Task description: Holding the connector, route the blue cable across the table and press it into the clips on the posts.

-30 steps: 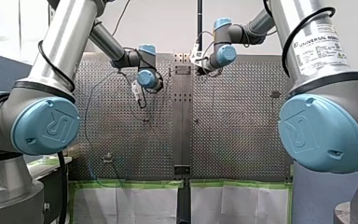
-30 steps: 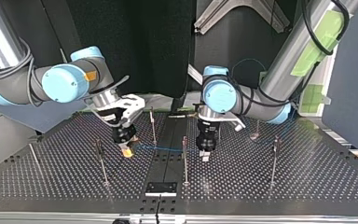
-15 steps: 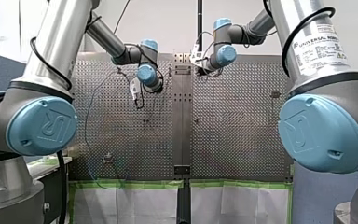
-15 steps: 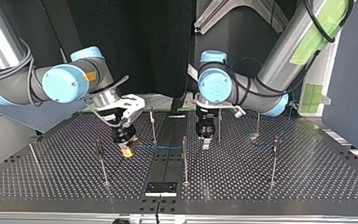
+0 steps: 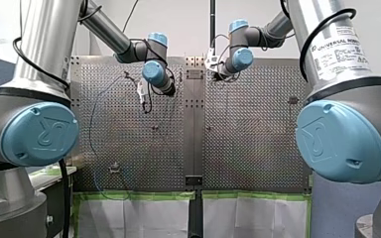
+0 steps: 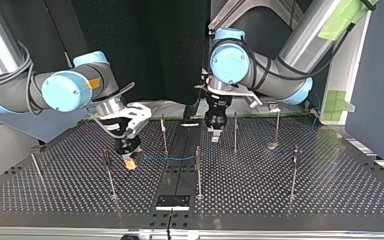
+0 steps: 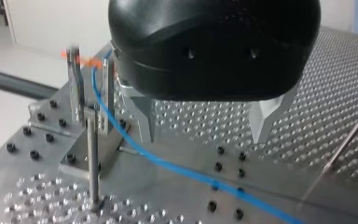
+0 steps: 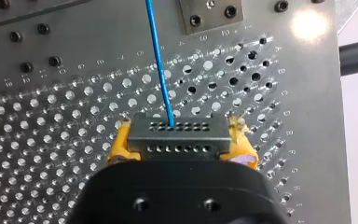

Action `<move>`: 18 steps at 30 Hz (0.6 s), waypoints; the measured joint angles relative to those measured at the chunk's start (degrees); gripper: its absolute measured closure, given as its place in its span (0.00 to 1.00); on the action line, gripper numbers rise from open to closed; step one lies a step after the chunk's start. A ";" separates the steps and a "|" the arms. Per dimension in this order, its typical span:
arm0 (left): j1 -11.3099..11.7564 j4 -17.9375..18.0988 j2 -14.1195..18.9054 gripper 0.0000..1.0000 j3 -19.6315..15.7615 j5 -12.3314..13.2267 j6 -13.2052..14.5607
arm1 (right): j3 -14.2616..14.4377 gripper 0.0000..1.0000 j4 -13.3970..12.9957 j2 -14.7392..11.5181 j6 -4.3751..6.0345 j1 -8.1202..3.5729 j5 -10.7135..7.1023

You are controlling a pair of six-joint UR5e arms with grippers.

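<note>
Our right jaws are clamped on the connector [image 8: 177, 136], a flat grey metal block with two rows of small round holes. It is held between yellow pads [image 8: 120, 143] with uneven edges. The cable [image 8: 158, 56], thin, smooth and blue, leaves the connector's middle and runs straight ahead over the counter [image 8: 51, 140], shiny perforated metal. Markings beside the holes are too small to read.

In the top view the connector sits low over the counter, left of centre. We cannot tell if it touches. The cable runs from it to the thin round post [image 6: 198, 167] on the centre strip, and any clip there is too small to make out.

Our left jaws are bare tapered metal, wide apart and empty above the cable. A glossy black housing [image 7: 214, 46] hides their upper parts. The cable climbs to a fork [image 7: 77, 93] of two upright bars on top of the thin round post; its orange top is blurred.

In the front view both jaws are hidden behind the wrists.
</note>
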 joint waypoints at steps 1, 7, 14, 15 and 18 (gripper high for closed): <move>-0.27 -0.13 0.46 0.00 -0.46 -0.03 0.20 | 0.00 1.00 0.02 0.00 0.00 -0.03 0.00; -2.20 -1.66 3.63 0.00 -2.61 -0.35 2.61 | -0.01 1.00 0.10 0.00 -0.01 -0.18 0.01; -4.86 -1.42 7.00 0.00 -2.56 -0.74 4.89 | -0.03 1.00 0.11 -0.02 -0.01 -0.33 0.01; -5.19 -1.38 7.47 0.00 -2.41 -0.89 5.10 | -0.03 1.00 0.11 -0.03 -0.02 -0.33 0.01; -6.13 -1.46 8.98 0.00 -1.40 -1.77 5.48 | -0.06 1.00 0.09 -0.05 -0.11 -0.34 0.01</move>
